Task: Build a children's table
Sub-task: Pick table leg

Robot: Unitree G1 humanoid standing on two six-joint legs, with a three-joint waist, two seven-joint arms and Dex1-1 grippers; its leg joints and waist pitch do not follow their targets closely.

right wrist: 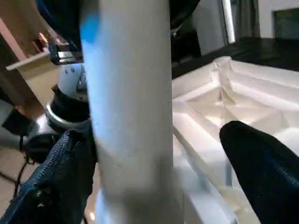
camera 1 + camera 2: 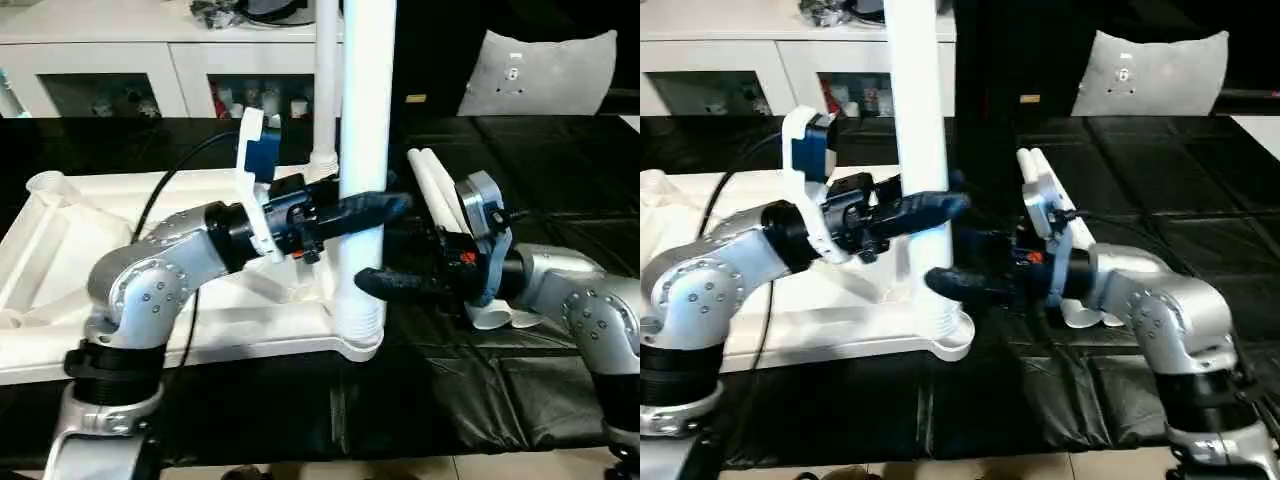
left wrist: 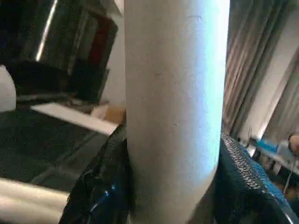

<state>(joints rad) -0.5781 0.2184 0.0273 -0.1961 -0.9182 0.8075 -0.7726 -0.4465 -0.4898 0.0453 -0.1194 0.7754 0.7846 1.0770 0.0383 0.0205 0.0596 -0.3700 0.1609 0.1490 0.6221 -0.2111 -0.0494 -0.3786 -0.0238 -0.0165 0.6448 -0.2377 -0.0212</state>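
- Left gripper (image 2: 372, 207): black fingers (image 3: 100, 186) clamped on either side of the near leg (image 2: 367, 150), both pads touching its white shaft in the left wrist view. The hold is above the ribbed foot, around mid-shaft as far as the frame shows.
- Right gripper (image 2: 385, 283): lower on the same leg. One finger (image 1: 58, 179) lies against the shaft; the other finger (image 1: 264, 168) stands apart from it, so the jaws are parted around the leg, not clamped.
- Near leg: upright, long axis vertical, top running out of frame. Its ribbed end sits in the near corner socket (image 2: 362, 343) of the table top (image 2: 60, 235).
- Table top: upside down on the black-covered work surface (image 2: 560, 160), ribbed underside up, stretching away to the robot's left.
- Second leg (image 2: 326, 90): upright just behind the near one, at a farther socket.
- Spare legs (image 2: 432, 185): lying flat on the black cover beside the right forearm, not yet fitted.
- Governing relation: the leg lies straight between both sets of jaws, its axis vertical over the socket; the left arm has the firm hold, so any seating push probably runs downward along that axis.
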